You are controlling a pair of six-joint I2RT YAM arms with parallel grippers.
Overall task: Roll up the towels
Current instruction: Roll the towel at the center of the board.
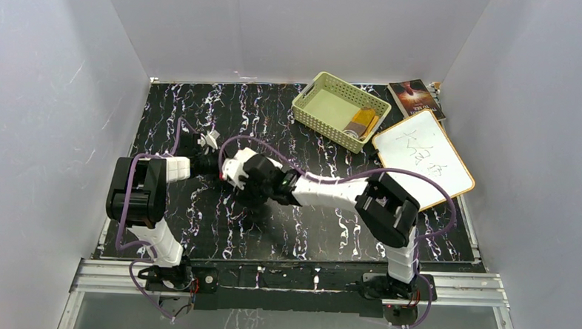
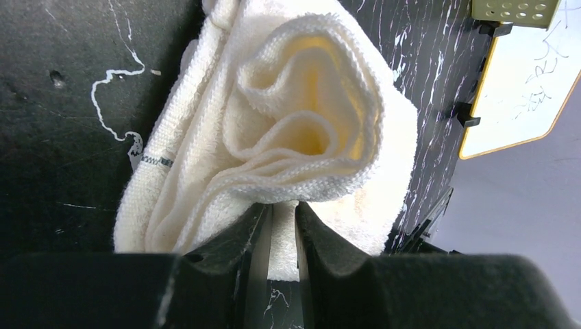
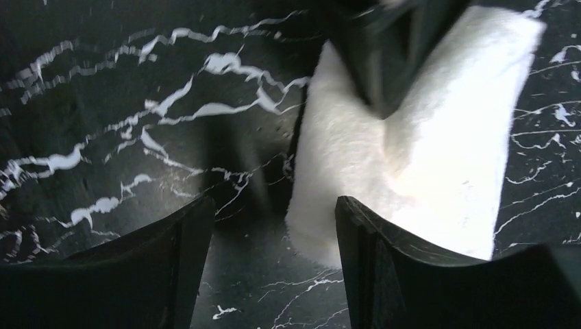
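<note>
cream towel is being held near the left middle of the table, already wound into a loose roll. its spiral end is being seen head-on in the left wrist view, so the roll's long axis is judged to be running straight away from the left claw. that claw is being pinched nearly closed on the outer layers at the roll's near end, a strip of cloth between the jaws. right claw is being shown spread apart, nothing gripped, mostly bare table in the gap. the roll is lying ahead of it and off to the right side of its view, just beside one finger. next move is judged to be hinging on that sideways offset being closed across the roll's axis. mustard-yellow towel is being seen in the basket at far right, well apart, nearer the right arm; whether it is rolled cannot be told.
</note>
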